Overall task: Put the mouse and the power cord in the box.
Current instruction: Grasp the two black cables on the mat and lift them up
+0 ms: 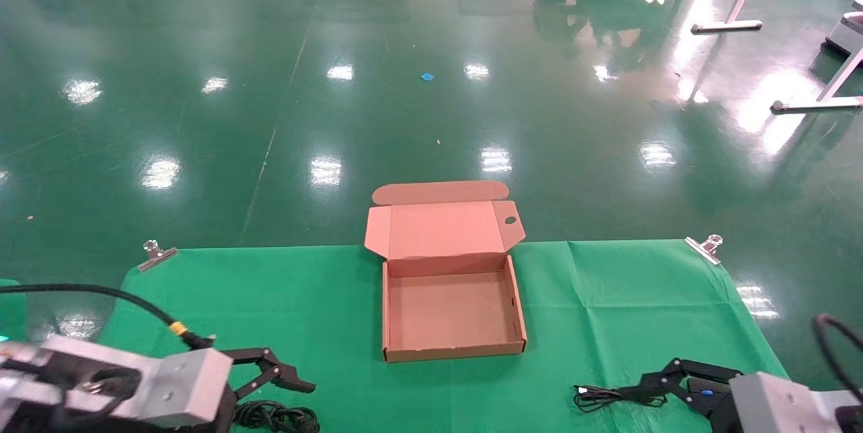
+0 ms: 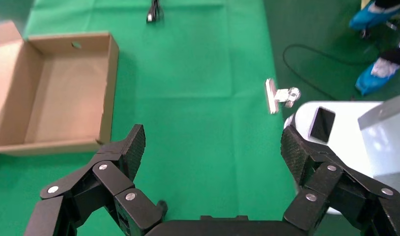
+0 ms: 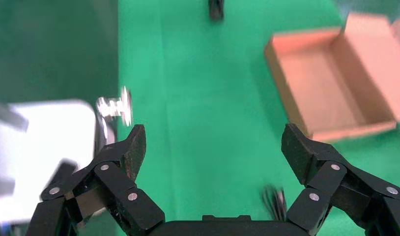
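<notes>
Green-clothed counter (image 1: 303, 298): the box (image 1: 453, 311) lies open and empty at centre. Left gripper (image 1: 283, 373) at 7 o'clock hangs open above the power cord (image 1: 276, 416); right gripper (image 1: 664, 386) at 5 o'clock, also open, hovers by what is probably the mouse (image 1: 701, 394). Nothing packed yet.

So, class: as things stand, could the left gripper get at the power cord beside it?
Probably yes. The open left gripper hangs just above the power cord at the near table edge, with nothing lying between them. The box sits well clear.
</notes>
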